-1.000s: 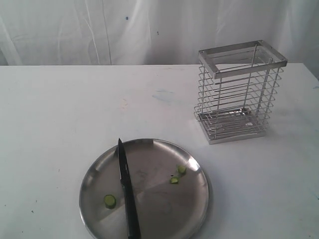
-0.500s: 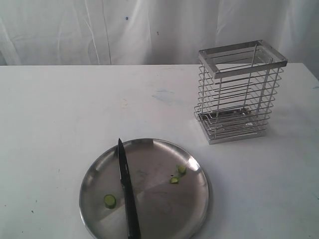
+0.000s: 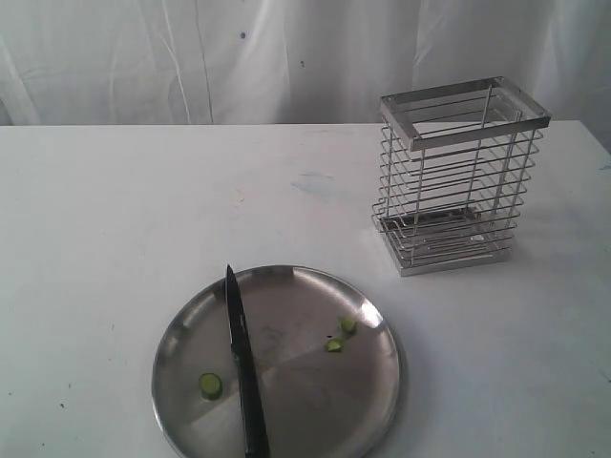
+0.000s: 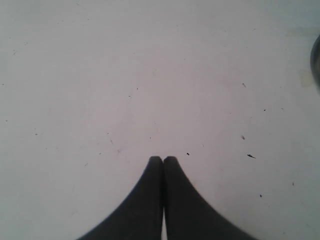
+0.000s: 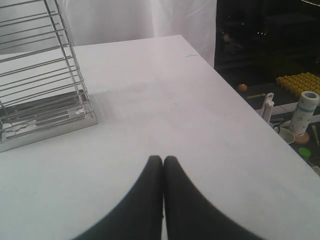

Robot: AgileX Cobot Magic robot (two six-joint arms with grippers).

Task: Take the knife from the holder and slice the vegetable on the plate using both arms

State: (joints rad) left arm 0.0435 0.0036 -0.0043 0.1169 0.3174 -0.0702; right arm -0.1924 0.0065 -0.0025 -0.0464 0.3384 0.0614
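Observation:
The knife (image 3: 242, 367) lies across the steel plate (image 3: 372, 382) at the front of the table, its tip pointing away. Small green vegetable slices rest on the plate: one (image 3: 210, 385) left of the blade, two (image 3: 341, 334) to its right. The wire holder (image 3: 460, 172) stands at the back right and holds no knife. Neither arm shows in the exterior view. My left gripper (image 4: 163, 159) is shut over bare white table, with a dark edge of the plate (image 4: 316, 60) at the frame's side. My right gripper (image 5: 163, 158) is shut over the table beside the holder (image 5: 40, 80).
A white curtain (image 3: 191, 57) hangs behind the table. In the right wrist view the table edge (image 5: 260, 125) drops off to a dark area with bottles and clutter (image 5: 302, 115) beyond it.

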